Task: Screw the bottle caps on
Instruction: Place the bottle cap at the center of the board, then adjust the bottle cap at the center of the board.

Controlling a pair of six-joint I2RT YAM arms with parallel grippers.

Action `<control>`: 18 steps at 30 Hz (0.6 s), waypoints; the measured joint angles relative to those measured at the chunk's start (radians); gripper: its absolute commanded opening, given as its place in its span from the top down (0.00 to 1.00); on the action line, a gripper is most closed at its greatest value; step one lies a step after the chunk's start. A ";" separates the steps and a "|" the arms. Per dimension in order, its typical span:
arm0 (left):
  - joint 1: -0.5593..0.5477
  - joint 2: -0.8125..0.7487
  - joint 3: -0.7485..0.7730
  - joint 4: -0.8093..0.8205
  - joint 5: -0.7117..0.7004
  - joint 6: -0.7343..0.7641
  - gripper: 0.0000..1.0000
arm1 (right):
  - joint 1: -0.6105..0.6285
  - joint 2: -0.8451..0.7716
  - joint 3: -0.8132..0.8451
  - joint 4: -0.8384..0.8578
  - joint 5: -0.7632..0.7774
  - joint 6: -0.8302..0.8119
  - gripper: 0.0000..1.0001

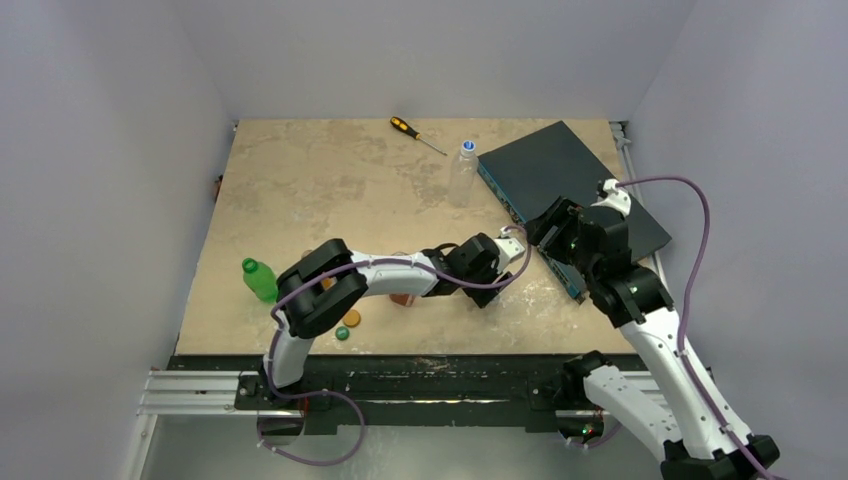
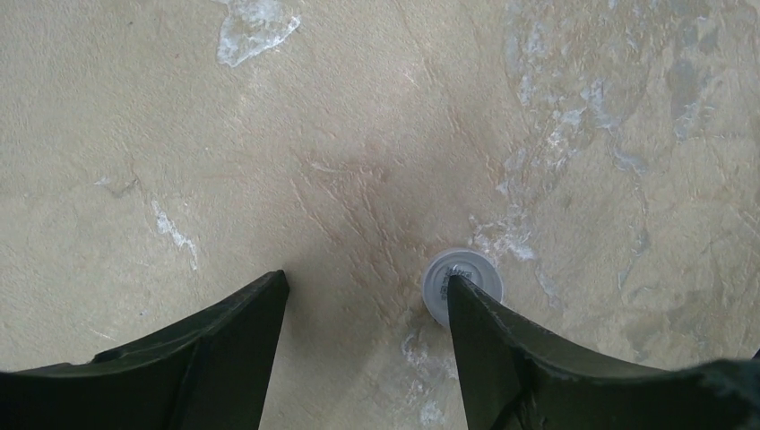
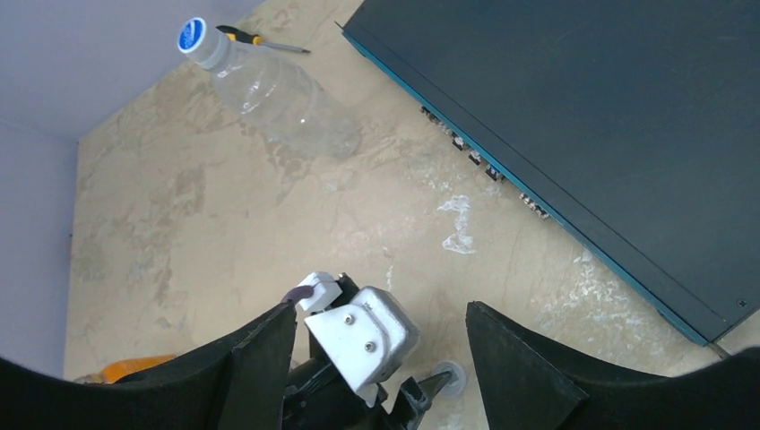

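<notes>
A white bottle cap (image 2: 466, 273) lies flat on the table, partly covered by the tip of the right finger of my left gripper (image 2: 367, 279). That gripper is open, with only bare table between its fingers. My right gripper (image 3: 381, 312) hangs open just above the left gripper (image 1: 517, 245), looking down on its metal housing and the white cap (image 3: 451, 376). A clear bottle (image 1: 462, 175) with a blue cap (image 3: 191, 34) on it stands further back. The green bottle (image 1: 259, 280) stands at the left. An orange cap (image 1: 351, 318) and a dark green cap (image 1: 342, 333) lie near it. An amber bottle (image 1: 405, 297) is mostly hidden under the left arm.
A dark flat box (image 1: 570, 190) lies at the back right, close beside my right gripper (image 1: 547, 228). A black-and-orange screwdriver (image 1: 415, 133) lies at the far edge. Walls close in the table on the left, back and right.
</notes>
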 measured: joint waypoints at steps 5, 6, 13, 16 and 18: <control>0.006 -0.008 0.001 -0.016 -0.006 -0.004 0.21 | -0.002 0.025 -0.034 0.002 0.002 -0.003 0.28; 0.011 -0.015 0.001 -0.025 -0.005 -0.008 0.21 | -0.002 0.029 -0.039 0.002 0.002 -0.003 0.31; 0.085 -0.161 0.000 -0.039 0.004 -0.044 0.20 | 0.000 0.105 -0.164 0.036 -0.023 -0.010 0.50; 0.127 -0.231 0.000 -0.029 0.019 -0.063 0.20 | 0.039 0.169 -0.250 0.051 -0.021 -0.001 0.48; 0.159 -0.274 -0.006 -0.016 0.043 -0.080 0.20 | 0.139 0.235 -0.270 0.056 0.013 0.018 0.49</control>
